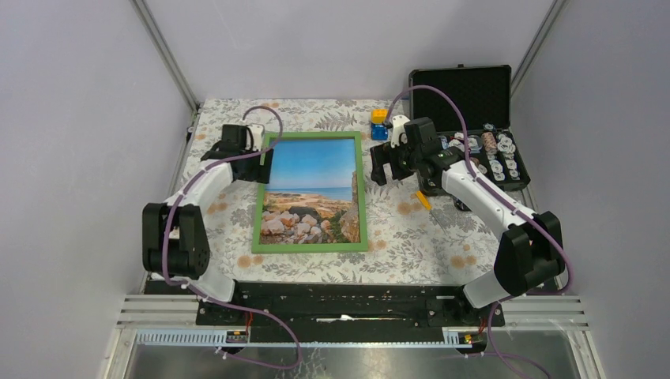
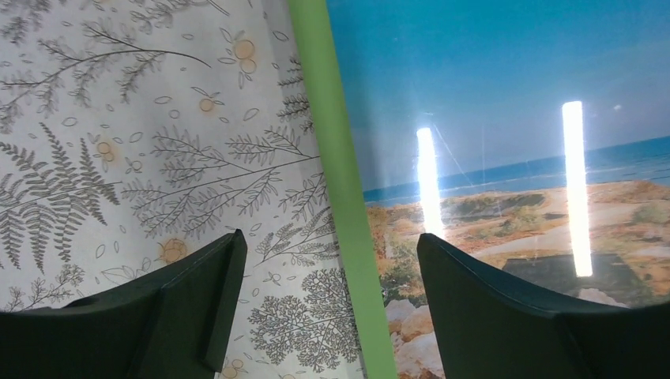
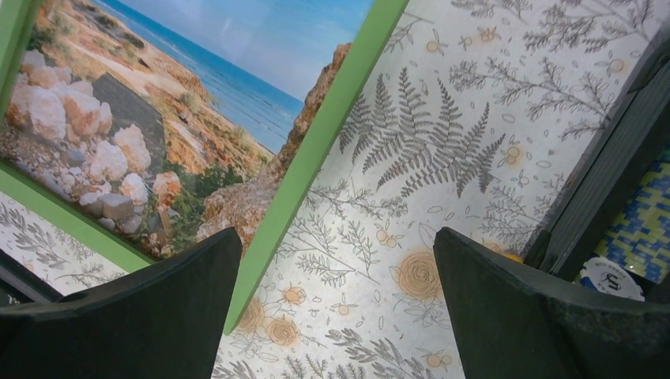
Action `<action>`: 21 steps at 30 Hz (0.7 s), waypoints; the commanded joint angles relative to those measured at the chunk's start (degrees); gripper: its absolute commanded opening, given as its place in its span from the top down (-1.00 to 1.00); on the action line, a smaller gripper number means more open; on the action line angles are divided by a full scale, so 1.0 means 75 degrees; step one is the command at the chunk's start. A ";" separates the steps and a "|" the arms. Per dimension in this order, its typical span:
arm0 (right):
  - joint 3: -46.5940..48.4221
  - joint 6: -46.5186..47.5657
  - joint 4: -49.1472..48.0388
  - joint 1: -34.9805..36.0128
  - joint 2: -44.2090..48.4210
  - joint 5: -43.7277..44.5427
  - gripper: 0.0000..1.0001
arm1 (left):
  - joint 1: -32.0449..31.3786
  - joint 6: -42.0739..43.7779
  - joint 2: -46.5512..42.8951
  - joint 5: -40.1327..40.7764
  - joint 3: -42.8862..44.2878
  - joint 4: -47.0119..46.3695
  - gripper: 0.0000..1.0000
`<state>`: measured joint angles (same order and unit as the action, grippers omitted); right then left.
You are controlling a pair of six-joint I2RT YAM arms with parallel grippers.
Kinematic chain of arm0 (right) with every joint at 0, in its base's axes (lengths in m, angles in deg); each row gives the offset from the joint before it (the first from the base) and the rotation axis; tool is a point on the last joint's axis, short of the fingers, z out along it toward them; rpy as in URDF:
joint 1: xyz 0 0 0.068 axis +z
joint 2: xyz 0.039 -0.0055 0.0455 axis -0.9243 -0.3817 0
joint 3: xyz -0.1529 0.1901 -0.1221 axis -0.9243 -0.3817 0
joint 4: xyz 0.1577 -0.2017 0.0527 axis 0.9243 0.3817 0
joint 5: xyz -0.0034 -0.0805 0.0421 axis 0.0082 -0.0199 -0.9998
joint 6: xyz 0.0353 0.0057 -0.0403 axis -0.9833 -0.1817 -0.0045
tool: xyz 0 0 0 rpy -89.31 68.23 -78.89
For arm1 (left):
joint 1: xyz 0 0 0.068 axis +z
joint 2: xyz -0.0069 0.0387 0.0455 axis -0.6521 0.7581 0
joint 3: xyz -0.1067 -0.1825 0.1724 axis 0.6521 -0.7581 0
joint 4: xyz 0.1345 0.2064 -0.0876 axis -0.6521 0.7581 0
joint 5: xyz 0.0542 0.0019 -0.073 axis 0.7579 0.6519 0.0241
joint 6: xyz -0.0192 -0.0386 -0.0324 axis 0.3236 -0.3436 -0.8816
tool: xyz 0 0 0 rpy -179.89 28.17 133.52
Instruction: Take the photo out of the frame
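Top ext, fern-print cloth (image 1: 411, 237), walls (image 1: 332, 47) prob. grey

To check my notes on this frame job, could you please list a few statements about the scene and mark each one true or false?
1. The photo sits inside the frame, which lies flat with the picture side up. True.
2. The left claw is shut on the frame's border. False: it is open above the frame's left border, with one finger over the tablecloth and the other over the photo.
3. The black case at the far right of the table has its lid up. True.
4. The right claw holds the photo. False: it is open and empty, over the tablecloth to the right of the frame.
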<state>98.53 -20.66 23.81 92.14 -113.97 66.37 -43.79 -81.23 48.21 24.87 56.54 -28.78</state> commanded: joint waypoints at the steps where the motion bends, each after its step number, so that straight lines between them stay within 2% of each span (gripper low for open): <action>1: -0.0083 -0.0034 0.0016 -0.0054 -0.0005 -0.0109 -0.99 | -0.0389 -0.0300 0.0466 0.0983 -0.0008 -0.0235 -0.65; 9: -0.0060 -0.0240 -0.0042 -0.0054 -0.0132 0.0208 -0.99 | -0.0478 -0.0692 0.1296 0.1067 0.0041 -0.0241 -0.40; 16: -0.0143 -0.0213 -0.0040 -0.0055 -0.0102 0.0158 -0.99 | -0.0484 -0.0957 0.1682 0.0980 0.0174 -0.0017 -0.09; 21: -0.0123 -0.0211 -0.0077 -0.0060 -0.0121 0.0115 -0.99 | -0.0481 -0.1172 0.1856 0.0823 0.0210 0.0104 0.04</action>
<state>97.44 -21.75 24.43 92.10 -114.85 66.63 -47.38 -87.88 61.02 31.34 56.69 -28.41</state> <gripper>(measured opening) 0.994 0.503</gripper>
